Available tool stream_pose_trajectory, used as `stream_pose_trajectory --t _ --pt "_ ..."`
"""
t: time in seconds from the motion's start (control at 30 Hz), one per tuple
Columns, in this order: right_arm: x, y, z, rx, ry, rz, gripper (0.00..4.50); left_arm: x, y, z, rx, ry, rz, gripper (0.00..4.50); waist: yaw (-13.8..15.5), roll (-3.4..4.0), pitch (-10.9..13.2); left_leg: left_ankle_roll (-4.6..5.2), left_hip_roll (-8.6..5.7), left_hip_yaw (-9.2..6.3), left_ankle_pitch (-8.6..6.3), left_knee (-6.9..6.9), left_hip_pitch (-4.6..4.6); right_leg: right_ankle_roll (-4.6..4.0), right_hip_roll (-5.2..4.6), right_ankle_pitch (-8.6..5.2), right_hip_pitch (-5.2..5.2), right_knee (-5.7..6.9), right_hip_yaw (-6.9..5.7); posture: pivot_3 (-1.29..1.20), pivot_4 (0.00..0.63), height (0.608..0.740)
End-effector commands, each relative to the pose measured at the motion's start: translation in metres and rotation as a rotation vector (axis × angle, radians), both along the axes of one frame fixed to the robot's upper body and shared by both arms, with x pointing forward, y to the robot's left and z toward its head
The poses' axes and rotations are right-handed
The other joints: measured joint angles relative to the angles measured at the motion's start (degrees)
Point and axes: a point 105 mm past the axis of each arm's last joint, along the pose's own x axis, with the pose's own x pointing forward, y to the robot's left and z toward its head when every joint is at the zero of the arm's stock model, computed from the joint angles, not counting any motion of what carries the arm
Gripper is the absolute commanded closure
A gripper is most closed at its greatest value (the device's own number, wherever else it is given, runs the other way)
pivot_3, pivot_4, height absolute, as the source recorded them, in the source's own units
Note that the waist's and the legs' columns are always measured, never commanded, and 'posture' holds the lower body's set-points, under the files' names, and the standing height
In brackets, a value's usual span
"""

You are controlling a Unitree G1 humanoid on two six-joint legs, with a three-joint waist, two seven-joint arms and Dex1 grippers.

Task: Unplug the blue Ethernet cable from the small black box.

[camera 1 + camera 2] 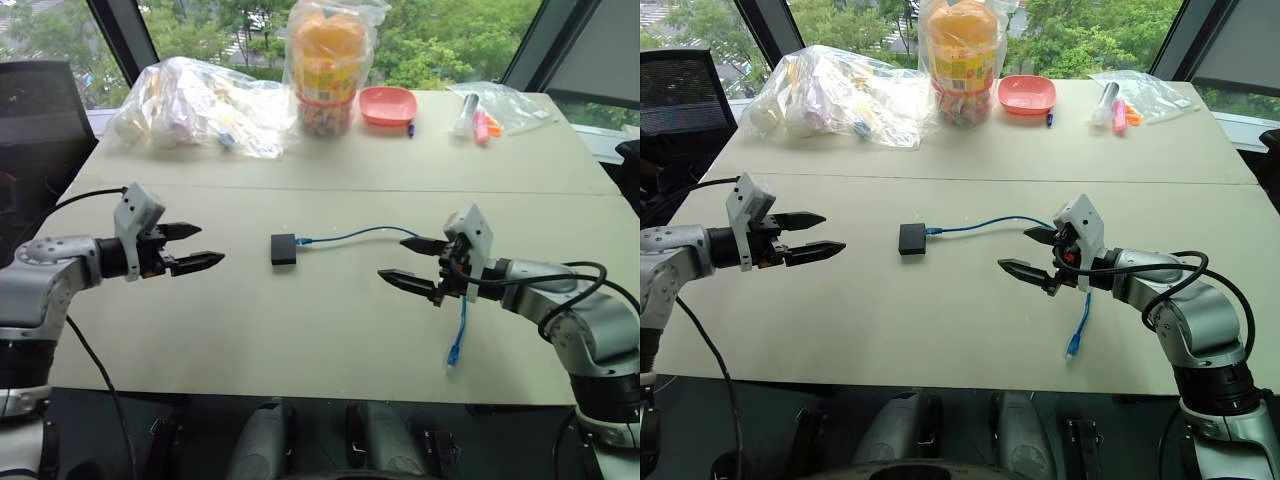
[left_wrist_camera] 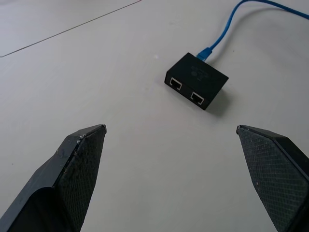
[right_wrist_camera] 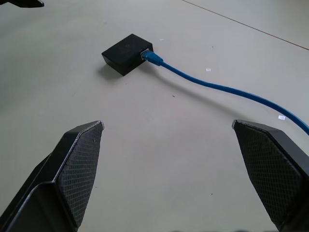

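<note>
Pale beige table (image 1: 330, 330); left gripper (image 1: 192, 247) and right gripper (image 1: 410, 262) both spread wide, empty, either side of small matte-black box (image 1: 283, 249) mid-table; thin blue Ethernet cable (image 1: 350, 235) plugged into box's right side.

1. The small black box (image 1: 283, 249) lies flat on the pale table, a matte squarish block. Two empty ports show on one side.
2. The blue Ethernet cable (image 1: 350, 235) is plugged into the opposite side. It runs off in a thin arc and ends in a loose clear-blue plug (image 1: 453, 354) near the table's front edge.
</note>
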Motion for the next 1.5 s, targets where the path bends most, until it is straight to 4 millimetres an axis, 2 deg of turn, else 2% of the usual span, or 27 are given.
stream_pose_trajectory --t 0.03,0.2,0.3,0.37,0.53,0.6,0.67,0.83,0.97,1.13,1.23,1.47,1.5 --pt "0.000 0.003 0.009 -0.019 -0.051 0.002 0.02 0.003 0.000 0.010 0.010 -0.048 0.004 0.00 0.0 0.00 0.0 0.00 0.00 0.00 0.00 0.00 0.00 0.01 0.00 0.00 0.00 0.00 0.00 0.00 0.150 0.740" --pt "0.007 0.000 0.001 -0.083 -0.026 -0.033 0.02 0.015 0.014 0.009 0.111 -0.141 0.102 0.00 -0.1 0.00 0.0 0.00 0.00 0.00 0.00 0.00 0.01 0.01 0.00 0.01 0.00 0.02 0.00 0.00 0.150 0.740" --pt "0.011 0.005 0.009 -0.070 -0.067 -0.006 0.02 0.023 0.026 0.003 0.171 -0.134 0.158 0.00 -0.1 0.00 0.0 0.00 -0.01 0.00 0.00 0.00 0.01 0.02 0.00 0.01 -0.01 0.04 0.00 0.00 0.150 0.740" --pt "0.015 0.012 0.017 -0.059 -0.096 0.031 0.02 0.022 0.026 0.003 0.175 -0.112 0.126 0.00 -0.1 0.00 0.0 0.00 -0.02 0.00 0.00 0.01 0.01 0.02 0.01 0.01 -0.01 0.04 -0.01 0.00 0.150 0.740" --pt "0.036 0.041 0.020 -0.121 -0.158 0.173 0.02 0.007 0.013 0.017 0.165 -0.026 -0.082 0.00 -0.4 -0.02 0.0 0.01 -0.04 0.02 0.01 0.05 0.00 0.03 0.04 0.02 -0.01 0.06 -0.03 0.00 0.150 0.740" --pt "0.049 0.063 0.021 -0.121 -0.170 0.258 0.02 0.000 0.011 0.023 0.207 0.006 -0.168 0.00 -0.7 -0.03 0.0 0.01 -0.04 0.02 0.01 0.05 0.01 0.03 0.06 0.02 -0.01 0.08 -0.04 0.00 0.150 0.740" --pt "0.064 0.083 0.018 -0.110 -0.156 0.323 0.02 -0.005 0.012 0.028 0.257 0.033 -0.236 0.00 -1.4 -0.03 0.0 0.00 -0.04 0.04 0.02 0.07 0.01 0.04 0.13 0.02 -0.01 0.13 -0.03 0.00 0.150 0.740" --pt "0.102 0.113 0.000 -0.127 -0.102 0.344 0.02 -0.006 0.024 0.031 0.360 0.044 -0.258 0.00 -1.8 -0.02 0.0 0.01 0.00 0.06 0.02 0.08 0.04 0.15 0.35 0.08 -0.02 0.25 0.01 0.00 0.150 0.740" --pt "0.106 0.131 -0.009 -0.170 -0.075 0.410 0.02 -0.007 0.023 0.038 0.312 0.016 -0.237 0.00 -1.6 -0.03 0.0 0.00 0.11 0.06 0.02 0.06 -0.02 0.15 0.45 0.08 -0.12 0.27 0.02 0.00 0.150 0.740" --pt "0.104 0.139 -0.030 -0.260 -0.058 0.444 0.02 -0.014 0.019 0.033 0.273 0.024 -0.213 0.00 -1.8 -0.03 0.0 0.00 0.11 0.09 0.02 0.06 -0.02 0.17 0.42 0.09 -0.12 0.26 0.10 0.00 0.150 0.740" --pt "0.106 0.148 -0.031 -0.285 -0.099 0.437 0.80 -0.016 0.022 0.029 0.276 0.031 -0.182 0.00 -1.9 -0.01 0.0 -0.05 0.12 0.09 0.05 0.06 -0.01 0.17 0.42 0.09 -0.15 0.30 0.12 0.00 0.150 0.740" --pt "0.107 0.149 -0.040 -0.369 -0.146 0.438 4.42 -0.015 0.024 0.026 0.264 0.029 -0.151 0.00 -1.9 -0.01 0.0 -0.29 0.15 0.09 0.19 0.05 0.05 0.14 0.42 0.09 -0.25 0.60 0.16 0.00 0.150 0.740" --pt "0.108 0.149 -0.038 -0.366 -0.157 0.430 4.47 -0.014 0.025 0.026 0.261 0.029 -0.146 0.00 -1.9 -0.01 0.0 -0.33 0.14 0.09 0.20 0.06 0.06 0.14 0.42 0.09 -0.25 0.62 0.16 0.00 0.150 0.740"
